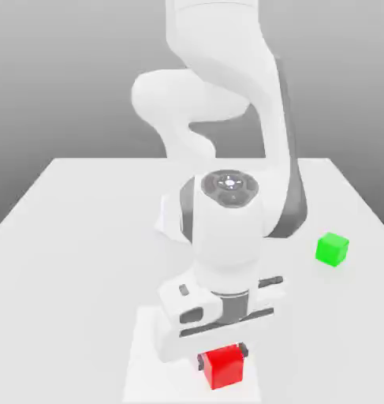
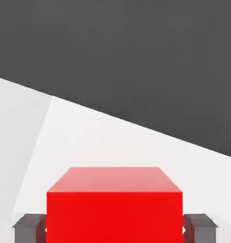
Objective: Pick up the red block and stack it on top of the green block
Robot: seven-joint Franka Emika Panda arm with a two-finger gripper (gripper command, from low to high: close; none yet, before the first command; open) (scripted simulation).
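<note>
Grasping now — the gripper [image 1: 223, 356] has its fingers clamped on the red block [image 1: 224, 369]; next, lift straight — then carry toward the green block [image 1: 332, 249], near the table [image 1: 61, 300] edge at the exterior view's right.

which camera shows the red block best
The hand view shows it best: the red block is large there, with a gripper finger at each of two opposite sides. The exterior view also shows it, smaller, beneath the hand at the front of the table, with the green block off toward the exterior view's right.

exterior: faces arm, whole table | hand: close-up; shared: red block [image 1: 224, 368], apparently
</note>
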